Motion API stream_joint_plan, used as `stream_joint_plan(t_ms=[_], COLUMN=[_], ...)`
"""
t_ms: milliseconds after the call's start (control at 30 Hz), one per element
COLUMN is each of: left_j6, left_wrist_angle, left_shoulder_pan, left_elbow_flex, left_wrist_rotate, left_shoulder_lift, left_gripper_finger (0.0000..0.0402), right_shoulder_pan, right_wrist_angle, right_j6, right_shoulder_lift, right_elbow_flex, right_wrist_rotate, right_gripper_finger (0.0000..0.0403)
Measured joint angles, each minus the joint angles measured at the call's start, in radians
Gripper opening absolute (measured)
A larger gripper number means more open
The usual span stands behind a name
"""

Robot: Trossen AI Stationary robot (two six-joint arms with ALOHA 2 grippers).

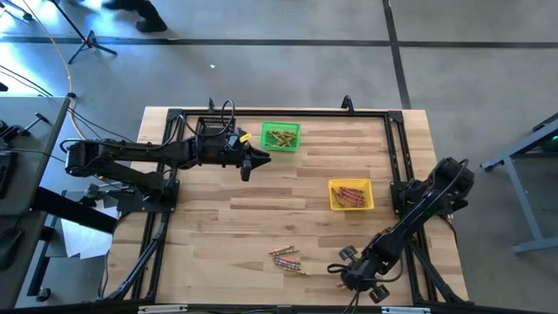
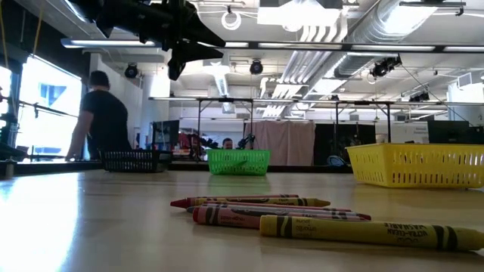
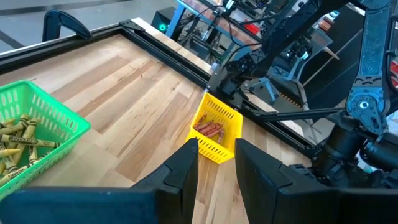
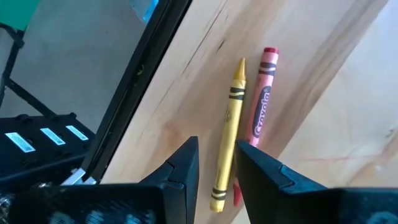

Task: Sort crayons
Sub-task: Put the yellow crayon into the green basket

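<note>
Several loose crayons (image 1: 286,258) lie flat on the wood near the table's front edge; the low view shows them close up (image 2: 287,211). My right gripper (image 1: 343,264) hangs open just right of them, pointing steeply down. In its wrist view a yellow crayon (image 4: 229,134) runs into the gap between its fingers (image 4: 217,155), and a pink-red crayon (image 4: 263,99) lies beside it. My left gripper (image 1: 247,166) waits open and empty in the air beside the green bin (image 1: 281,137), which holds olive-gold crayons (image 3: 15,146). The yellow bin (image 1: 350,194) holds reddish crayons (image 3: 208,129).
A black metal frame (image 1: 397,148) borders the work area, and its near rail (image 4: 134,93) runs close to my right gripper. A black bin (image 2: 132,160) stands at the far left. A person (image 2: 106,113) stands in the room beyond the table.
</note>
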Motion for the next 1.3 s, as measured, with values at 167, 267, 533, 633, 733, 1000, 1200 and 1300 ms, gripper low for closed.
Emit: stream_joint_plan(t_ms=[167,267,533,633,733,1000,1200,1300], left_j6=[0.000,0.000,0.000,0.000,0.000,0.000,0.000,0.000], left_wrist_angle=[0.002,0.002,0.002,0.000,-0.001,-0.004,-0.005,-0.005], left_shoulder_pan=[0.000,0.000,0.000,0.000,0.000,0.000,0.000,0.000], left_elbow_flex=[0.000,0.000,0.000,0.000,0.000,0.000,0.000,0.000], left_wrist_rotate=[0.000,0.000,0.000,0.000,0.001,0.001,0.001,0.001], left_shoulder_lift=[0.000,0.000,0.000,0.000,0.000,0.000,0.000,0.000], left_gripper_finger=[0.0092,0.0092,0.0092,0.0092,0.0092,0.0092,0.0092,0.0092], right_shoulder_pan=[0.000,0.000,0.002,0.003,0.003,0.006,0.006,0.007], right_wrist_angle=[0.030,0.043,0.048,0.050,0.050,0.047,0.028,0.040], right_j6=[0.002,0.003,0.007,0.006,0.003,0.016,0.063,0.084], right_shoulder_lift=[0.027,0.044,0.064,0.065,0.065,0.067,0.072,0.076], right_elbow_flex=[0.000,0.000,0.003,0.004,0.004,0.003,0.035,0.073], right_wrist_rotate=[0.000,0.000,0.054,0.077,0.085,0.072,0.053,0.053], right_gripper_finger=[0.0087,0.0087,0.0087,0.0085,0.0071,0.0009,0.0007,0.0005])
